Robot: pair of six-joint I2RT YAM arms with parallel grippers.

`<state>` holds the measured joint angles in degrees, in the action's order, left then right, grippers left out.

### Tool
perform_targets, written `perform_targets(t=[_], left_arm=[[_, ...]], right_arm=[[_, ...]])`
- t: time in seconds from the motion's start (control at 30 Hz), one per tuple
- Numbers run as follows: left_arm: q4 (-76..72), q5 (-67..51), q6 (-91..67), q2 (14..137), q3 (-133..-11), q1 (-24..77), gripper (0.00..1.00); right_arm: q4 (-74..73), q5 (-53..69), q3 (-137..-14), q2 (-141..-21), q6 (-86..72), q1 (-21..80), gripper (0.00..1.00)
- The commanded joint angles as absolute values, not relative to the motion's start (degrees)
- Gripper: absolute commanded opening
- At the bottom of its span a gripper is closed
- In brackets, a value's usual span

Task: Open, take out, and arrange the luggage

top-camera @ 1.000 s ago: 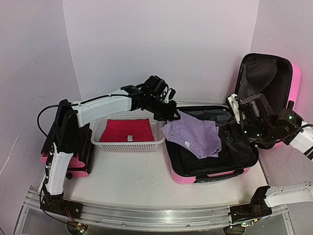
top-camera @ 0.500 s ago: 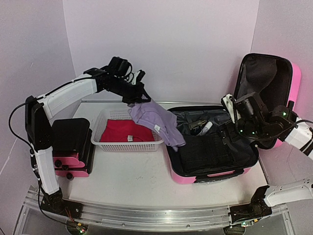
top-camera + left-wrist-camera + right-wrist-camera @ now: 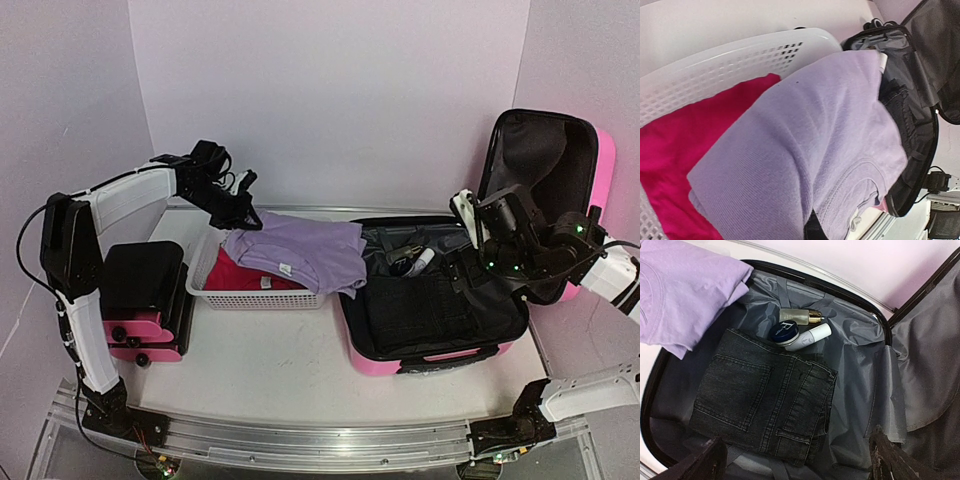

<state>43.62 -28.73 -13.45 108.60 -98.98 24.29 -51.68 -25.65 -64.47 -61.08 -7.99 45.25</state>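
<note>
Luggage: the large glossy pink hard-shell suitcase (image 3: 372,362) lies open on the table's right half, its lid standing upright at the far right, black lining showing.
Inside it: folded dark grey denim jeans (image 3: 765,395) lie flat; beyond them sit a small glass bottle (image 3: 797,316), a round blue-lidded jar (image 3: 785,332) and a white tube (image 3: 810,336) (all three touching).
Left gripper (image 3: 238,210): jaws pinched almost shut on one edge of the soft lavender shirt (image 3: 300,250).
Shirt: it drapes across the white mesh plastic basket (image 3: 255,297) and onto the suitcase's left rim, covering much of a folded red garment (image 3: 680,145) in the basket.
Right gripper (image 3: 800,462): jaws spread wide, holding nothing, above the jeans.
Left edge: a small black-and-pink case (image 3: 145,300) beside the basket.
</note>
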Motion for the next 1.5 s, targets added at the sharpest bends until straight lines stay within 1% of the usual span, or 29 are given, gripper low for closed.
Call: perform_targets(t=[0.0, 0.2, 0.43, 0.63, 0.83, 0.87, 0.9, 0.93, 0.97, 1.0, 1.03, 1.1, 1.13, 1.3, 1.37, 1.47], left_arm=[[42.8, -26.8, -8.8, 103.7, -98.3, 21.5, 0.00], [42.0, -26.6, -8.7, 104.4, -96.0, 19.2, 0.00], [37.8, -24.2, -10.1, 105.2, -88.8, 18.6, 0.00], [36.5, -11.2, -10.7, 104.0, -84.7, 18.6, 0.00], [36.8, -3.8, -10.2, 103.0, -82.1, 18.7, 0.00], [37.3, -2.9, -10.2, 102.9, -82.1, 18.6, 0.01], [38.0, -2.0, -10.3, 102.6, -82.2, 18.8, 0.09], [38.4, -0.9, -10.0, 102.1, -82.2, 19.2, 0.20], [39.3, 0.8, -9.8, 101.3, -82.5, 19.8, 0.35], [40.7, 2.6, -9.6, 100.5, -83.1, 20.6, 0.46], [41.9, 3.8, -9.2, 99.6, -84.1, 21.6, 0.54], [43.3, 7.1, -8.6, 97.3, -85.1, 24.0, 0.61], [43.8, 8.4, -8.2, 96.1, -85.4, 25.2, 0.62], [45.4, 12.7, -7.8, 93.3, -87.9, 28.2, 0.61], [45.4, 11.0, -7.8, 94.2, -89.1, 28.4, 0.54], [45.3, 8.2, -7.8, 98.6, -92.0, 28.4, 0.40]], right_arm=[[-50.7, -25.2, -66.7, -61.0, -9.0, 45.0, 0.98], [-50.9, -25.3, -66.9, -61.0, -9.1, 45.1, 0.98], [-51.4, -25.4, -66.9, -61.1, -9.0, 45.0, 0.98], [-51.4, -25.1, -67.1, -61.0, -9.1, 45.0, 0.98], [-51.5, -24.7, -67.0, -61.6, -9.2, 45.1, 0.98], [-51.5, -24.6, -67.0, -61.8, -9.2, 45.1, 0.98], [-51.4, -24.5, -67.1, -62.0, -9.1, 45.1, 0.98], [-51.4, -24.5, -67.1, -62.2, -9.1, 45.0, 0.98], [-51.4, -24.5, -67.2, -62.4, -9.0, 45.1, 0.98], [-51.4, -24.5, -67.3, -62.7, -9.0, 45.0, 0.98], [-51.5, -24.4, -67.4, -62.9, -9.0, 45.0, 0.98], [-51.4, -24.3, -67.6, -63.2, -9.0, 45.1, 0.98], [-51.4, -24.3, -67.6, -63.2, -9.0, 45.1, 0.98], [-51.3, -23.9, -67.5, -63.9, -9.0, 45.0, 0.98], [-51.1, -23.2, -67.4, -64.3, -9.3, 45.0, 0.98], [-50.5, -21.6, -67.1, -65.0, -9.8, 45.0, 0.98]])
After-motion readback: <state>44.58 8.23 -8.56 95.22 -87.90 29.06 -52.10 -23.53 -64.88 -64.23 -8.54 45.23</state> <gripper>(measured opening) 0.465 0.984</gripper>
